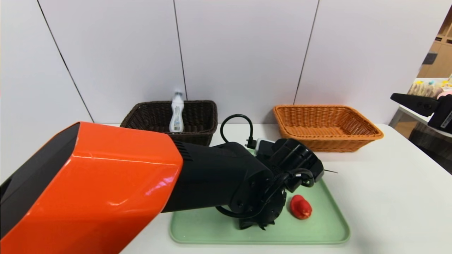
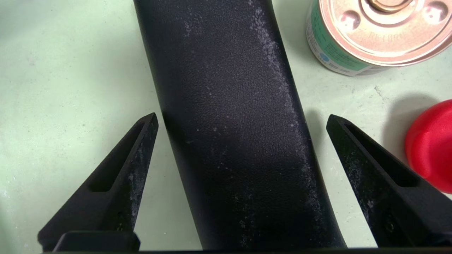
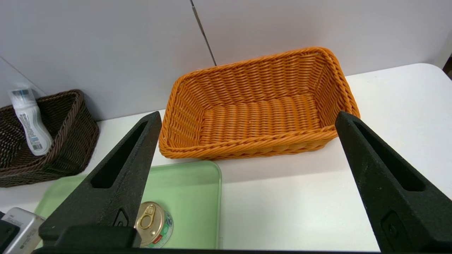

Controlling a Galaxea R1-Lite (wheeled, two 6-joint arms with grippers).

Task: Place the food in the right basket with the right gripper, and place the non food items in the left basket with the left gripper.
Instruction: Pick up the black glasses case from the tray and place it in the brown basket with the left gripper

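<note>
The left arm's black two-fingered gripper (image 2: pixel 242 120), fingers spread and holding nothing, straddles the long black textured case (image 2: pixel 233 106) on the pale green tray (image 1: pixel 300 241), the case's long axis running between them. Farther off, in the air to the right of the orange-tan wicker basket (image 3: pixel 261 116), the right arm's black gripper (image 3: pixel 249 116) waits open and idle.

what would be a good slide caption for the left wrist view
Open left gripper astride a black textured case on the green tray, tin can and red object beside it
</note>
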